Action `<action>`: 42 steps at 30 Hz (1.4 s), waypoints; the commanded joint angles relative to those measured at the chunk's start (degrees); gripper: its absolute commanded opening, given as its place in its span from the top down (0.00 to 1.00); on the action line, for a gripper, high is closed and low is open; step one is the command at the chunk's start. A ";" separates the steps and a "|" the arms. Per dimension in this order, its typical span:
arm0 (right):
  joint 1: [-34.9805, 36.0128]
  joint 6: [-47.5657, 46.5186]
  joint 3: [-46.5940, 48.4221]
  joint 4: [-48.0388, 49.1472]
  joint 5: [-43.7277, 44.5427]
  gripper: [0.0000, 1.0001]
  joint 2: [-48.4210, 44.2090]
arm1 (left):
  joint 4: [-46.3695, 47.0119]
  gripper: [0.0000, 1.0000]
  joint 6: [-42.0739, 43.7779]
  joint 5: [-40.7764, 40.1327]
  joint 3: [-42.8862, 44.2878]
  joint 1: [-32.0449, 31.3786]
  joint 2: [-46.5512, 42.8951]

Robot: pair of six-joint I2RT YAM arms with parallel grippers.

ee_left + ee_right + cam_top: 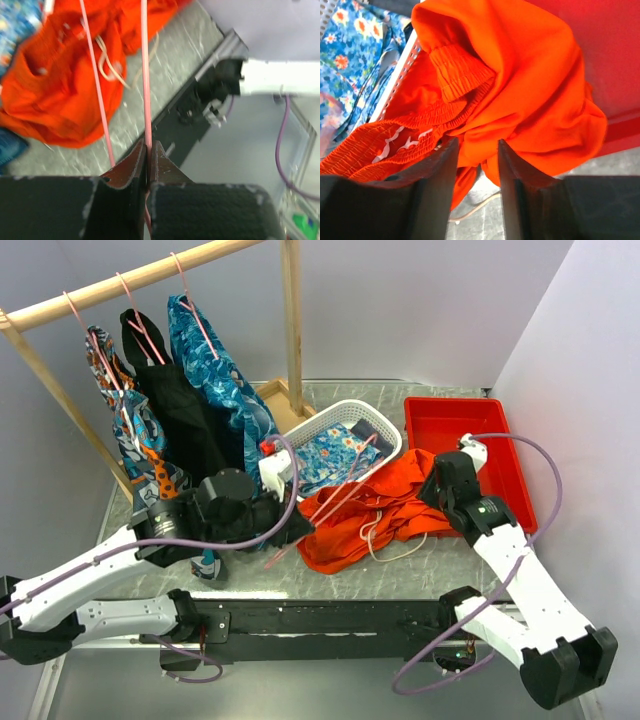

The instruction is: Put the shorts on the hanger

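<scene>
Grey marbled worktop (445, 562) fills the top view, with a wooden rail (130, 280) of hung clothes at far left, a white basket (330, 410) in the middle and a red tray (505, 440) at far right. The shorts (370, 515) lie crumpled on the worktop between basket and tray. The hanger (335, 498) slants across their left edge, its near end in the left hand (290, 525), probably so the frame is kept steady and off the surface for threading. The right hand (440, 485) sits at the right edge of the shorts.

Left wrist view: the left hand (147, 150) has its fingers pressed together on one pink wire of the hanger (145, 75). A second wire runs just beside it, over the shorts (55, 90) and their white drawstring (107, 65).

Right wrist view: the right hand (477, 145) has its fingers apart with a gap between them, pointed at a fold of the shorts (520, 75) just below the gathered waistband (460, 70). No cloth is pinched yet. That spot looks chosen because the elastic edge gives a firm hold for lifting the shorts toward the hanger.
</scene>
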 commanded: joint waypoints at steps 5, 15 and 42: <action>0.20 -2.88 -3.80 14.19 -7.62 0.46 3.72 | -0.18 0.99 1.42 6.19 -4.35 -0.67 -4.78; -0.86 1.77 -1.86 18.16 -4.29 0.49 12.08 | -1.76 0.99 3.09 9.53 -6.63 -0.85 -6.55; -1.03 18.12 15.53 2.78 -0.86 1.00 17.62 | 16.87 0.99 9.51 6.46 -11.29 -1.38 0.40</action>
